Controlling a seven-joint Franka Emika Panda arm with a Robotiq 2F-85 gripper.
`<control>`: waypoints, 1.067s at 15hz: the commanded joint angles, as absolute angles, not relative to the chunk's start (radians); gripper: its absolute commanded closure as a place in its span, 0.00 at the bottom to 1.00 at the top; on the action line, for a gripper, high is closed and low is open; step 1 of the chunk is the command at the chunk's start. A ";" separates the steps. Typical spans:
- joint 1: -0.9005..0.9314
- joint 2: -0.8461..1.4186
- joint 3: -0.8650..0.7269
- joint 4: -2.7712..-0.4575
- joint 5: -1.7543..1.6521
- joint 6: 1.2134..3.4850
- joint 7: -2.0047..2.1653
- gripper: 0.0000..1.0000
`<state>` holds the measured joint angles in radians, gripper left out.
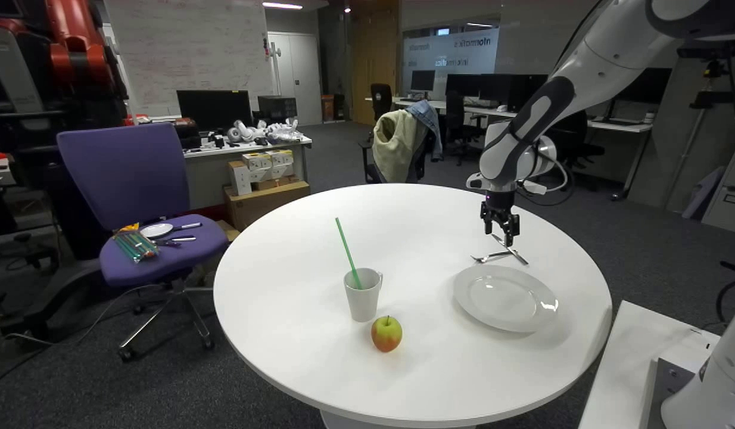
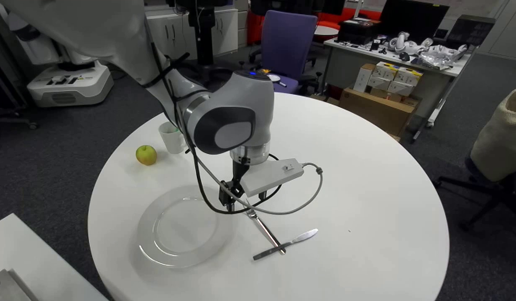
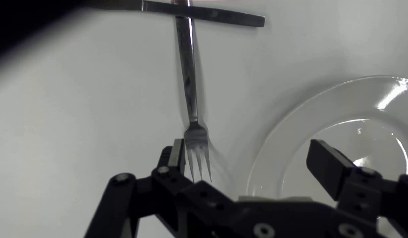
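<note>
- Gripper (image 3: 247, 152): jaws parted wide, pointing down, stationed above the round white table (image 1: 415, 238).
- Fork (image 3: 191, 99): flat on the tabletop. In the wrist view its head lies at nine o'clock from the gripper's midpoint, just beside one fingertip (image 3: 176, 153); contact between the two cannot be confirmed. Tines point to six o'clock, handle toward twelve.
- Knife (image 3: 204, 14): at eleven o'clock from the gripper in the same view, its dark handle crossing over the end of the fork's handle.
- Plate (image 1: 504, 298): white, lying flat, apart from the cutlery. At three o'clock from the gripper in the wrist view, where only part of it shows.
- Mug (image 1: 363, 301): white, upright. Read from the table's centre in an exterior view, it stands between eight and nine o'clock. A green straw (image 1: 348, 250) leans in it, top end toward eleven.
- Apple (image 1: 386, 334): red and yellow-green, near the mug, at about seven o'clock on that dial.
- Purple chair (image 1: 126, 179): off the table at ten o'clock, a clear packet (image 1: 135, 244) of green sticks on its seat.
- Desk (image 1: 206, 179): farther back at eleven o'clock, bearing a black monitor (image 1: 215, 110).
</note>
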<state>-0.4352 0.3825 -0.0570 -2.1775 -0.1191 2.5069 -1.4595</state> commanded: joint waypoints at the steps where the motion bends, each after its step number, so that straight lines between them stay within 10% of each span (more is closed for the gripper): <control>1: -0.418 0.407 -0.079 -2.125 -0.051 2.482 -1.461 0.00; 16: -0.412 0.631 -0.113 -1.840 -0.132 2.282 -1.510 0.00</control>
<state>-0.4296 0.5992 -0.0938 -1.9031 -0.1043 2.3298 -1.4858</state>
